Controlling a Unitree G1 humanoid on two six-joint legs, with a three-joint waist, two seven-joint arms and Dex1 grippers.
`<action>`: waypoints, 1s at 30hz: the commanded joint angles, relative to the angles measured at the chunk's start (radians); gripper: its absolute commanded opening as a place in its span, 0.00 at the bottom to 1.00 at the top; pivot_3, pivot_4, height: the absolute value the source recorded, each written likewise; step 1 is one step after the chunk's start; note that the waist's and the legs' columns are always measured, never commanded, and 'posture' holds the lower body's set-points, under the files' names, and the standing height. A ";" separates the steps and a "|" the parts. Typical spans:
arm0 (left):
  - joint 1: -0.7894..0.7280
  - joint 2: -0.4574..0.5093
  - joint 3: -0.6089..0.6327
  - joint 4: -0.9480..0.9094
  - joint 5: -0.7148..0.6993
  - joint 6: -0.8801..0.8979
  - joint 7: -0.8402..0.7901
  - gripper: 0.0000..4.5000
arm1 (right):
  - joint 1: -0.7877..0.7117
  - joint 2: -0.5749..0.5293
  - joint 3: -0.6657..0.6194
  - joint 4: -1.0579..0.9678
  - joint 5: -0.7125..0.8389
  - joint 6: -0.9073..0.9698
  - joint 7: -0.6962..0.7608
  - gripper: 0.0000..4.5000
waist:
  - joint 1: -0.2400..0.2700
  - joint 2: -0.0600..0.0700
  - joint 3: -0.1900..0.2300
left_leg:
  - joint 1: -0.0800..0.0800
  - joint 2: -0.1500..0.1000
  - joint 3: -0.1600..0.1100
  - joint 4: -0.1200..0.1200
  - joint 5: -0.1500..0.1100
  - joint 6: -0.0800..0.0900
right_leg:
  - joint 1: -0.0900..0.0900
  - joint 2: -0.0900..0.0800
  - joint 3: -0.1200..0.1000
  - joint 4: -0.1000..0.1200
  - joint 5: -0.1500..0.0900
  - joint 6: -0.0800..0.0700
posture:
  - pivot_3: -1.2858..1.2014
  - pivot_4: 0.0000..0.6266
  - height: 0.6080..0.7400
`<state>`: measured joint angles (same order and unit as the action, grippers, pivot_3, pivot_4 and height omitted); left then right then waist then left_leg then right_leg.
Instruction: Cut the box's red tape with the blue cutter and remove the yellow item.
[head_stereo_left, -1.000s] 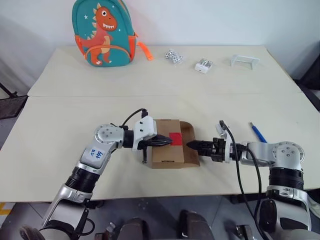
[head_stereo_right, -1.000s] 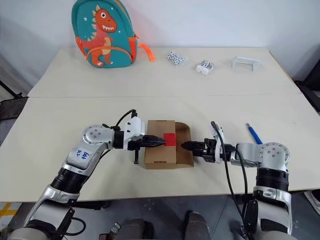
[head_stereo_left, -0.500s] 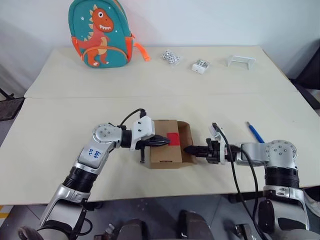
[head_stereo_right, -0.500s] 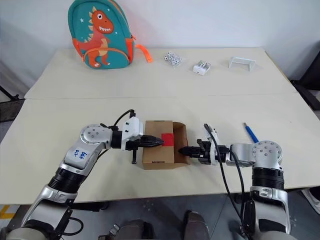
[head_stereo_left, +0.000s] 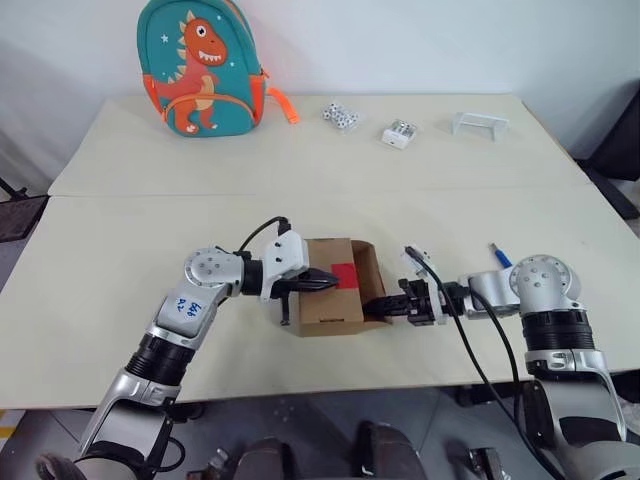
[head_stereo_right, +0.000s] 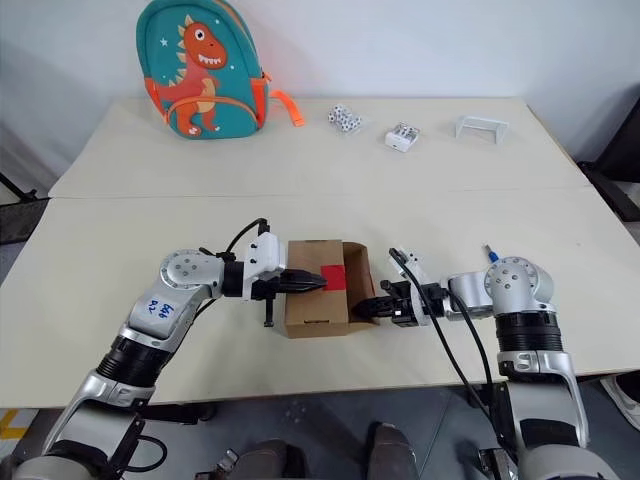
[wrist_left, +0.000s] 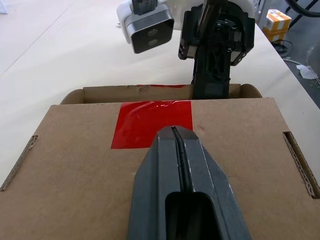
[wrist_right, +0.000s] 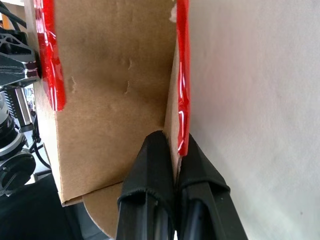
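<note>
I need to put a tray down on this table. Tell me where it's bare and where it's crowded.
Bare: the wide stretch between the backpack at the far edge and the box, and the near left part of the table. Crowded: around the box, where the left gripper and right gripper meet; the blue cutter lies to its right. Dice and small white items line the far edge.

The box (head_stereo_left: 328, 288) sits on the counter (head_stereo_left: 120, 260) near its front edge, between the two hands: the left hand (head_stereo_left: 330, 282) rests on its top from the left, its fingertips over the edge of the tape (head_stereo_left: 346, 274); the right hand (head_stereo_left: 376, 307) pinches the flap (head_stereo_left: 368, 270) on its right side. The cutter (head_stereo_left: 500, 256) lies further right. A backpack (head_stereo_left: 200, 65), dice (head_stereo_left: 340, 116), a small pack (head_stereo_left: 398, 132) and a bracket (head_stereo_left: 478, 124) line the far edge.
</note>
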<state>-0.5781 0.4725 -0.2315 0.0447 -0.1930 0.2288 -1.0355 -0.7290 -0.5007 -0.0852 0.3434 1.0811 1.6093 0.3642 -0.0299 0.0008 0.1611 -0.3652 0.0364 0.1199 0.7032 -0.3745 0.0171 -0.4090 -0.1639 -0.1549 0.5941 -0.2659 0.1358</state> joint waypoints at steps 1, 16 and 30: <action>0.031 0.003 -0.022 0.000 0.019 0.015 0.002 0.00 | -0.025 -0.010 0.003 0.000 -0.057 0.002 0.023 0.00 | 0.001 0.000 0.000 | 0.000 0.000 0.000 0.000 0.000 0.000 | 0.000 0.000 0.000 0.000 0.000 0.000 | 0.52 0.24 1.00; 0.017 -0.050 0.006 0.076 0.030 -0.060 0.070 0.00 | -0.212 -0.240 0.094 -0.070 0.094 0.005 -0.077 0.00 | 0.032 0.005 0.003 | -0.006 -0.002 -0.003 -0.001 0.001 0.000 | -0.003 -0.001 -0.003 -0.003 0.000 0.000 | 0.52 0.24 1.00; -0.053 -0.213 -0.017 0.258 0.058 -0.170 0.139 0.00 | -0.364 -0.440 0.206 -0.220 0.356 0.005 -0.333 0.00 | 0.040 0.005 0.003 | -0.007 -0.003 -0.002 -0.002 0.001 0.000 | -0.003 -0.002 -0.004 -0.005 0.001 0.001 | 0.52 0.24 1.00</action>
<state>-0.6305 0.2749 -0.2148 0.2804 -0.1600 0.0630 -0.8975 -1.0660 -0.9280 0.1333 0.1636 1.3772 1.6106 0.0426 0.0098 0.0059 0.1645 -0.3721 0.0339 0.1174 0.7005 -0.3739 0.0173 -0.4123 -0.1654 -0.1592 0.5888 -0.2652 0.1366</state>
